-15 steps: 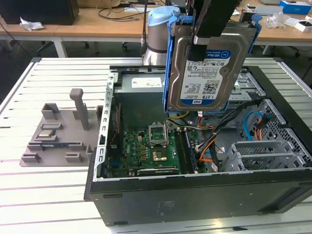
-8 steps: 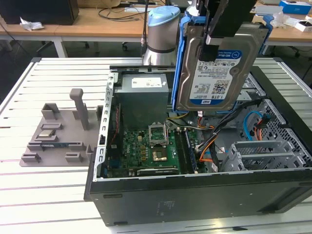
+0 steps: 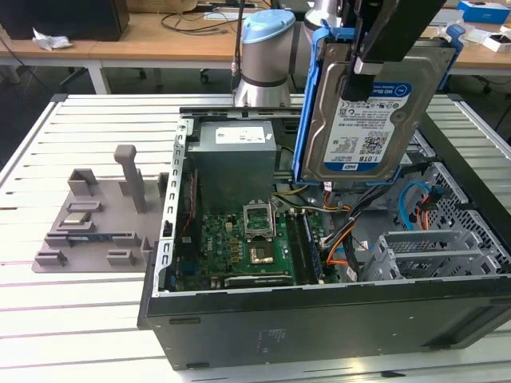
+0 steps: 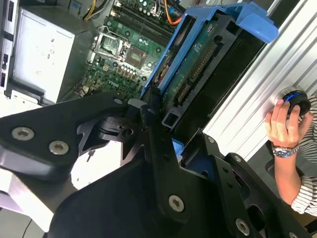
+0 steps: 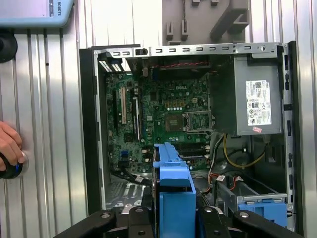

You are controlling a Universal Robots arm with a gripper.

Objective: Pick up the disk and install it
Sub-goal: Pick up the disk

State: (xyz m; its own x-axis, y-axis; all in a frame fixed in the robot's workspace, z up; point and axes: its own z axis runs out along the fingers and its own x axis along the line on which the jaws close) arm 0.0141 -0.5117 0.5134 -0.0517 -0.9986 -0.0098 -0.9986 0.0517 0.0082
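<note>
On the slatted tabletop point(image 3: 80, 303) sits the open computer case point(image 3: 319, 319). Above its interior hangs the disk point(image 3: 371, 120), upright, with blue rails on its sides. The tool point(image 3: 382, 44) is pinching it, fingers pressed against it.

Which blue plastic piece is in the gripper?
The blue rails on the disk, clamped in the gripper above the case; the blue latch sits on the cage inside.

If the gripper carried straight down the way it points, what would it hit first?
The disk in the gripper would likely touch the loose cables beside the motherboard first, inside the open computer case; depth is unclear.
</note>
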